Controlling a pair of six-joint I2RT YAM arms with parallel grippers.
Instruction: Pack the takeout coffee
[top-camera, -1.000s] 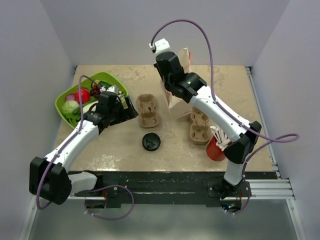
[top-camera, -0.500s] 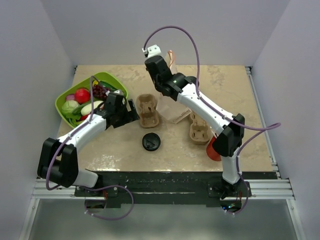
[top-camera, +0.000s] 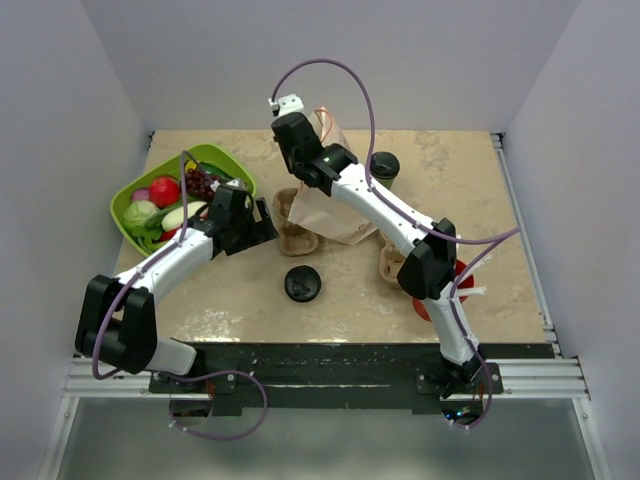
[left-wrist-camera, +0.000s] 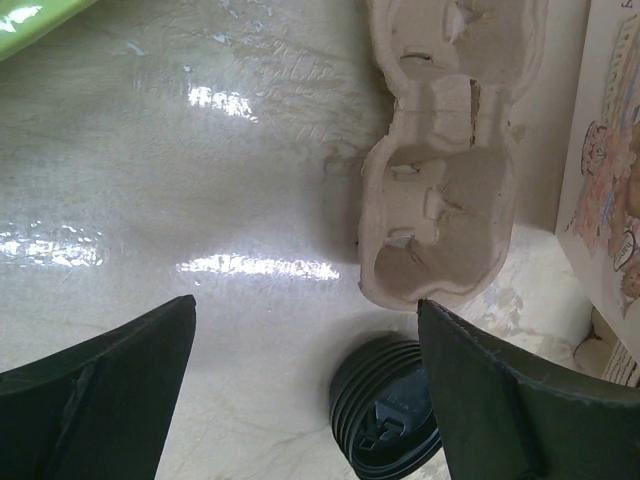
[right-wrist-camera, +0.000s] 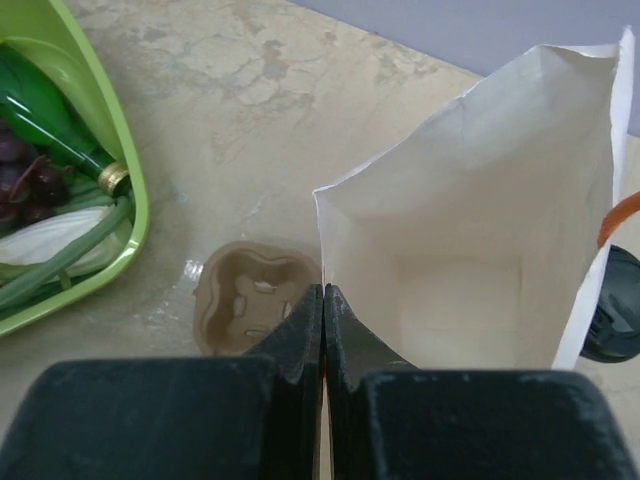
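Observation:
The takeout coffee (top-camera: 384, 166) stands at the back of the table, right of the bag, its black lid facing up; a dark sliver of it (right-wrist-camera: 612, 312) shows past the bag's edge. My right gripper (top-camera: 308, 168) (right-wrist-camera: 323, 292) is shut on the rim of the white paper bag (top-camera: 338, 205) (right-wrist-camera: 470, 250), whose mouth gapes open and looks empty inside. Left of the bag, my left gripper (top-camera: 262, 220) (left-wrist-camera: 305, 305) is open, low over the table. It sits just short of a cardboard cup carrier (left-wrist-camera: 450, 180) (top-camera: 297, 222), holding nothing.
A loose black lid (top-camera: 302, 284) (left-wrist-camera: 385, 420) lies near the front by my left gripper's right finger. A second cup carrier (top-camera: 395, 262) and a red cup with straws (top-camera: 437, 300) sit at the right. A green basket (top-camera: 128, 230) (right-wrist-camera: 135, 235) of produce fills the left.
My right arm has swung left, dragging and tilting the bag, and the coffee behind it has come into view. My left gripper moved down towards the table, then stayed still.

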